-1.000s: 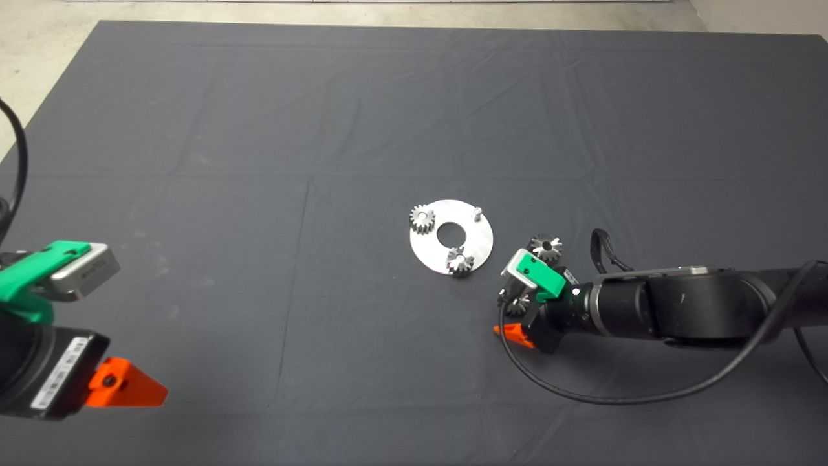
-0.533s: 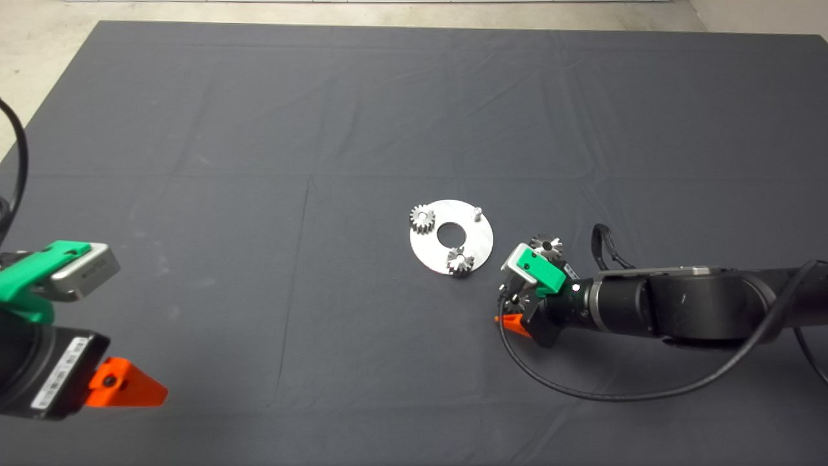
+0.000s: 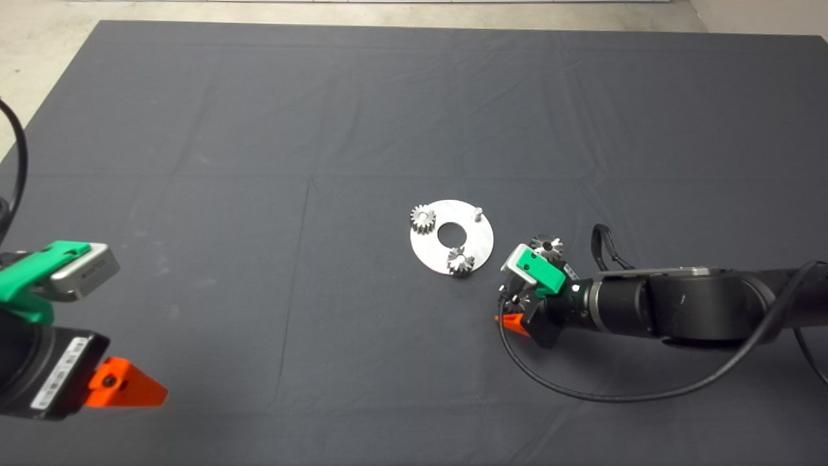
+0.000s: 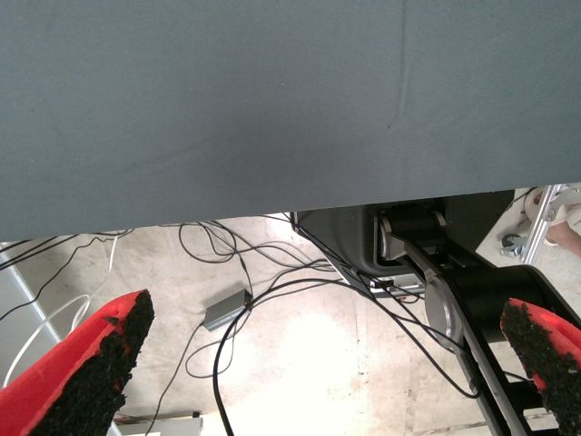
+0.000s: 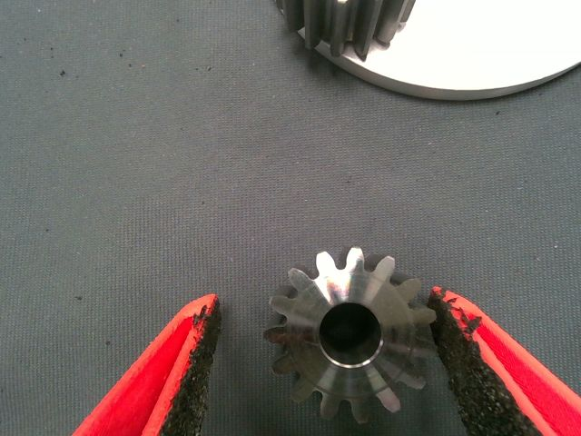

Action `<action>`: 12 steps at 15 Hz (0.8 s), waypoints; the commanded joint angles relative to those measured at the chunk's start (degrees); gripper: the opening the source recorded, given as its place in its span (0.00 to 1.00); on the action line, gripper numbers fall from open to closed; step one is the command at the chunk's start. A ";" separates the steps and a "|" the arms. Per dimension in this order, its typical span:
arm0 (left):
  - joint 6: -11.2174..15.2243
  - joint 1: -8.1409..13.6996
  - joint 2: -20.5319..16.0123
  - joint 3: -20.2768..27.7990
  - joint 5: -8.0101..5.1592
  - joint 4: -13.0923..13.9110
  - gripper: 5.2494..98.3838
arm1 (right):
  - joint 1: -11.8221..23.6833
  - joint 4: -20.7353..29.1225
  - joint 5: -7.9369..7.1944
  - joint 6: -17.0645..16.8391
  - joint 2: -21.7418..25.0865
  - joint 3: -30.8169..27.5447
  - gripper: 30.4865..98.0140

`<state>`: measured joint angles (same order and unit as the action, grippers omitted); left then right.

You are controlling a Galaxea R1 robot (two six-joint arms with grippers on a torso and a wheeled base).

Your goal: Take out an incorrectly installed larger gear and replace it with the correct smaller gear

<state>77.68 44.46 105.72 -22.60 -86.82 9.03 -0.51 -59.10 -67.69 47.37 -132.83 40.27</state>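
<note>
The right gripper (image 5: 322, 304) is down at the mat (image 3: 259, 129) with its red fingers apart, one on either side of the smaller gear (image 5: 349, 341). That gear lies flat with its centre hole facing up. One pad (image 5: 449, 336) sits just beside the teeth; whether it touches them cannot be told. The other pad (image 5: 201, 350) stands off with a clear gap. In the head view the right arm (image 3: 679, 304) reaches in from the 3 o'clock edge, stretched low and nearly level, its wrist aimed toward 9 o'clock and a black cable (image 3: 614, 393) looping beneath it. The smaller gear is between 4 and 5 o'clock from the round silver plate (image 3: 482, 241), off its rim. The larger gear (image 3: 546, 246) lies on the mat at the plate's 3 o'clock, next to the wrist. On the plate, pale gears sit at 10 o'clock (image 3: 422, 219) and 6 o'clock (image 3: 459, 261), and a bare peg (image 3: 477, 211) stands at 1 o'clock. The left gripper (image 4: 327, 331) waits at 8 o'clock, fingers spread wide over the mat's edge.
</note>
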 commanded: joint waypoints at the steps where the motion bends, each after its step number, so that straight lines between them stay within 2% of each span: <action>1: 0.19 0.72 -0.02 0.73 -0.19 0.99 1.00 | 0.43 -1.46 0.19 -0.35 0.33 0.06 0.45; 3: 0.19 0.72 -0.02 0.81 -0.19 0.99 1.00 | 0.34 -1.54 0.19 -0.35 0.33 0.24 0.45; 5: 0.19 0.72 -0.02 0.76 -0.19 0.99 1.00 | 0.34 -1.54 0.19 -0.44 0.24 0.59 0.37; 11: 0.02 0.72 -0.02 0.82 -0.05 0.99 1.00 | 0.27 -1.48 0.02 -1.03 0.50 0.94 0.36; 12: 0.02 0.72 -0.02 0.82 -0.19 0.99 1.00 | 0.25 -1.51 0.02 -1.32 0.41 0.94 0.30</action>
<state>77.68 44.46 105.72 -22.60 -86.82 9.03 -0.51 -59.15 -67.72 46.71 -132.68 41.34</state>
